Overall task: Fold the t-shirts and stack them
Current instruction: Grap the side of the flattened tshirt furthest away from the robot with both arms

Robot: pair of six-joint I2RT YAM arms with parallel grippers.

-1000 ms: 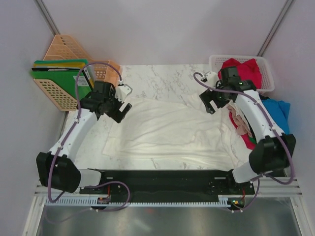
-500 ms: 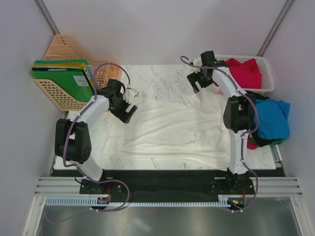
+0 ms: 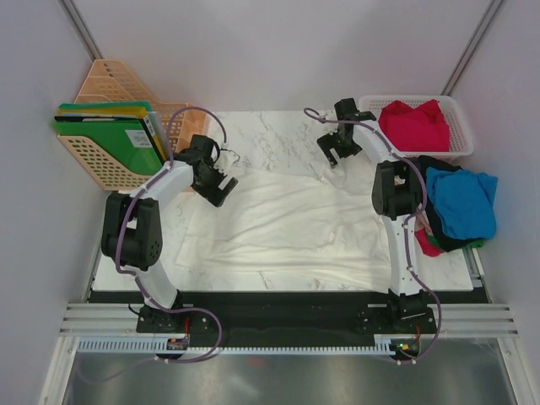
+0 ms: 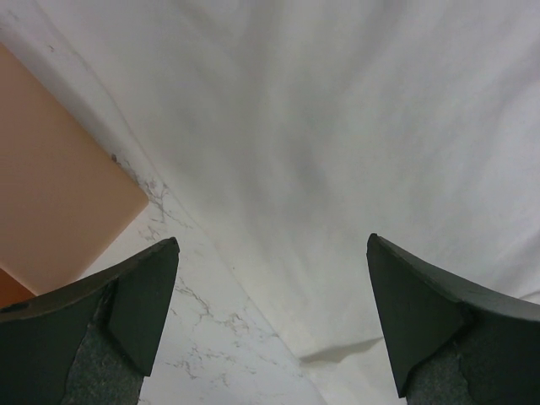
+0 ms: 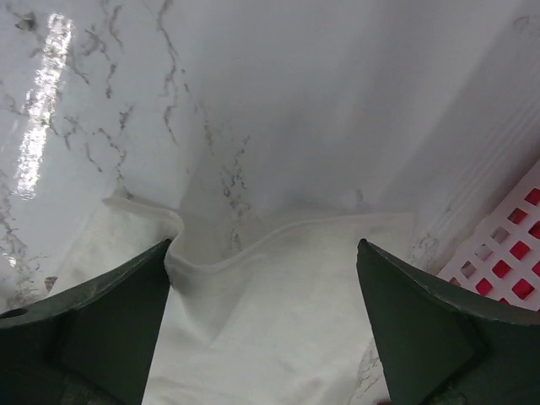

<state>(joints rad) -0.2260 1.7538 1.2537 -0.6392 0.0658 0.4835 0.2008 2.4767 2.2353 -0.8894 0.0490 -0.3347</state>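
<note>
A large white t-shirt [image 3: 287, 221] lies spread on the marble table [image 3: 270, 135]. My left gripper [image 3: 221, 182] is open, low over its far left corner; the left wrist view shows the shirt's edge [image 4: 354, 169] between the fingers. My right gripper [image 3: 329, 152] is open over its far right corner; the right wrist view shows the wavy hem [image 5: 253, 287] between the fingers. A red t-shirt [image 3: 415, 125] lies in the white basket [image 3: 456, 105]. A bright blue t-shirt [image 3: 461, 201] lies on black and red ones at the right edge.
A peach basket [image 3: 97, 160] with green folders [image 3: 105, 135] stands at the back left, and its side shows in the left wrist view [image 4: 59, 194]. The white basket's mesh [image 5: 515, 245] is close to the right of my right gripper.
Both arms have reached out toward the far side. The left gripper moved to the shirt's far left corner, and the right gripper moved to its far right corner, near the basket.
</note>
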